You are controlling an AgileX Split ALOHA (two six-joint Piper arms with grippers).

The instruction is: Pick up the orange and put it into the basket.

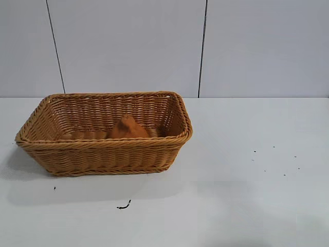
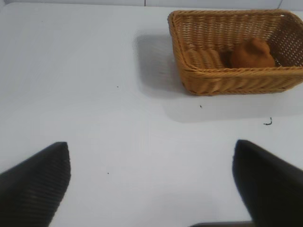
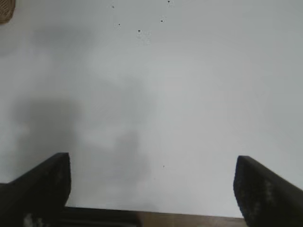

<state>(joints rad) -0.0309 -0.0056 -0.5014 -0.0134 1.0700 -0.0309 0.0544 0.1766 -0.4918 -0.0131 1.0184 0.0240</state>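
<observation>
- Nearest the exterior camera is bare white bench (image 1: 231,206), with a small dark curl-shaped mark (image 1: 123,206) lying on it in front of the basket.
- Behind that mark, the basket (image 1: 103,154) sits on the left half of the bench; it is woven, tan-brown, with flaring sides and a braided rim.
- Inside the basket lies the orange (image 1: 127,128), a dull-orange lump with a knob on top, resting on the basket floor near the middle, a little toward the right end.
- Neither arm shows in the exterior view; only the wrist views show the tools.
- From the left wrist view, the left tool (image 2: 151,184) hangs above bare bench with its two dark fingers (image 2: 33,184) spread wide and nothing between them; the basket (image 2: 222,78) and orange (image 2: 252,53) are well apart from it.
- From the right wrist view, the right tool (image 3: 151,189) also has its fingers (image 3: 265,189) spread wide, holding nothing, over bare bench, with only a sliver of basket (image 3: 5,10) at the picture's corner.
- A scatter of small dark specks (image 1: 272,162) dots the bench to the right of the basket; the right wrist view shows similar specks (image 3: 139,31) too.
</observation>
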